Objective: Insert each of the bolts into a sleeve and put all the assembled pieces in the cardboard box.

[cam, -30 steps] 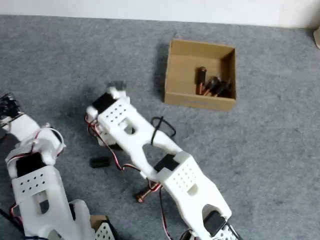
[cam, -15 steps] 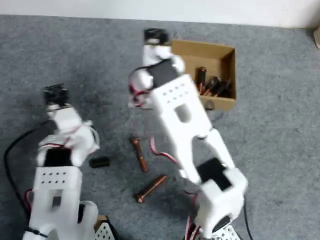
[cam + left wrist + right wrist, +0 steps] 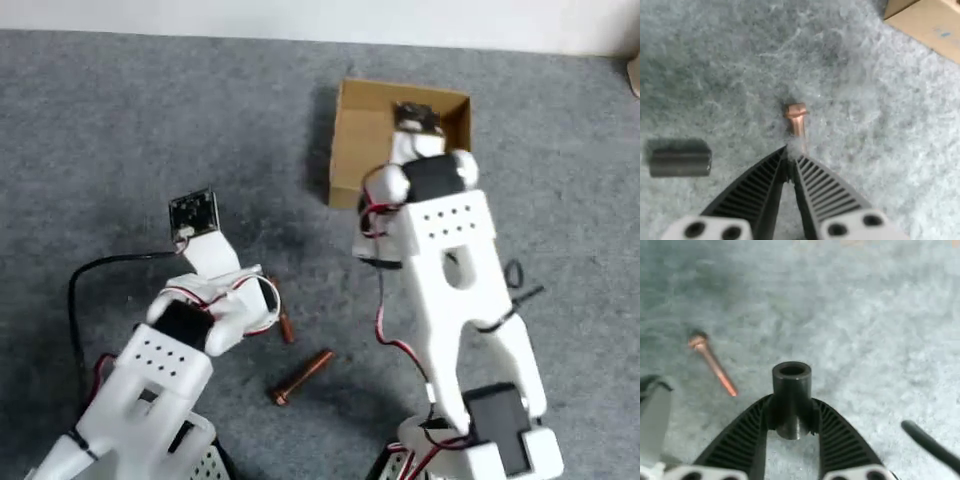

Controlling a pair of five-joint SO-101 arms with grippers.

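Observation:
My left gripper [image 3: 792, 156] is shut and hangs low over the grey carpet, its tips at the shaft end of a copper bolt [image 3: 796, 116] that lies flat. A black sleeve [image 3: 680, 157] lies on the carpet beside that gripper. In the high view the same bolt [image 3: 287, 328] pokes out from under the left arm [image 3: 170, 350], and a second bolt [image 3: 303, 377] lies nearer the front. My right gripper [image 3: 791, 407] is shut on an upright black sleeve [image 3: 791, 382], above the carpet, with a bolt [image 3: 712, 365] lying farther off. The right arm [image 3: 450, 240] stretches up to the cardboard box [image 3: 350, 130].
The box's corner [image 3: 935, 25] stands beyond the left gripper. The right arm covers part of the box's inside in the high view. A black cable [image 3: 930, 440] runs close to the right gripper, and part of the left arm [image 3: 650, 415] shows at that view's edge.
The right arm swung from just left of the box across to its front. The left arm moved in from the left to the bolts and now covers the loose sleeve in the high view.

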